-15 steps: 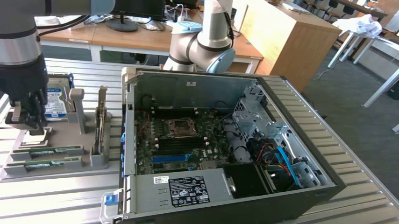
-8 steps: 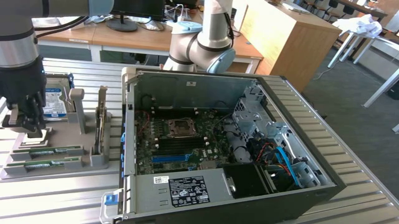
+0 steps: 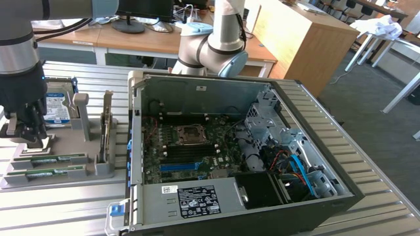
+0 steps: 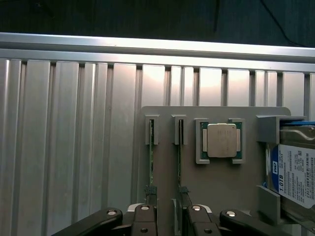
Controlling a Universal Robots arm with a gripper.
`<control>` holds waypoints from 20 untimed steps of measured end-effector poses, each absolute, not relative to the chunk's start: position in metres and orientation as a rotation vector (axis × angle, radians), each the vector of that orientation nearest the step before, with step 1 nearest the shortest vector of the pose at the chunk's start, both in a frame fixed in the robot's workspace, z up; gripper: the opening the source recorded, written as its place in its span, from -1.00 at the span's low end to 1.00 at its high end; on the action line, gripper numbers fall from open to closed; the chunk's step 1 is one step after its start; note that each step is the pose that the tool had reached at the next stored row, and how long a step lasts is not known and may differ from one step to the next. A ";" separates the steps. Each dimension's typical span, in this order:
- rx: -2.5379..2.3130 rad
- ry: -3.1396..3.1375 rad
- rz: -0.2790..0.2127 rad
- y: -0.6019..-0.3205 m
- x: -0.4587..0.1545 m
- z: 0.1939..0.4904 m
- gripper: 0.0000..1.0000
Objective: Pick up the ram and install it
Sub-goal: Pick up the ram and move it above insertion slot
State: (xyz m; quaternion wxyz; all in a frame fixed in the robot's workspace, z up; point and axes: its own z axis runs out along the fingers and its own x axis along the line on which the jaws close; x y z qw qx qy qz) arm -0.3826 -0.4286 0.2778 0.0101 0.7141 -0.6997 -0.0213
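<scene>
Two ram sticks (image 3: 51, 159) lie side by side in a grey holder (image 3: 66, 182) at the exterior view's left, green with white labels. In the wrist view they run edge-on as thin green lines, one ram stick (image 4: 151, 160) next to the other (image 4: 179, 160). My black gripper (image 3: 29, 139) hangs open over the ram sticks, beside the square silver processor (image 4: 221, 140). The fingertips (image 4: 150, 191) stand apart, roughly in line with the two sticks, and nothing is held between them (image 4: 166, 192).
The holder also carries a hard drive (image 3: 58, 105) and an upright green card with a metal bracket (image 3: 105, 129). The open computer case (image 3: 315, 132) with its motherboard (image 3: 187, 147) stands to the exterior view's right. The ribbed metal table (image 4: 74, 147) lies underneath.
</scene>
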 end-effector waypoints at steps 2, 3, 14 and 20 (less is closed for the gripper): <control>2.229 -2.184 -0.067 -0.429 -0.383 0.278 -0.40; 2.229 -2.184 -0.066 -0.429 -0.383 0.278 -0.40; 2.230 -2.185 -0.065 -0.429 -0.383 0.268 -0.40; 2.230 -2.185 -0.065 -0.429 -0.383 0.260 -0.40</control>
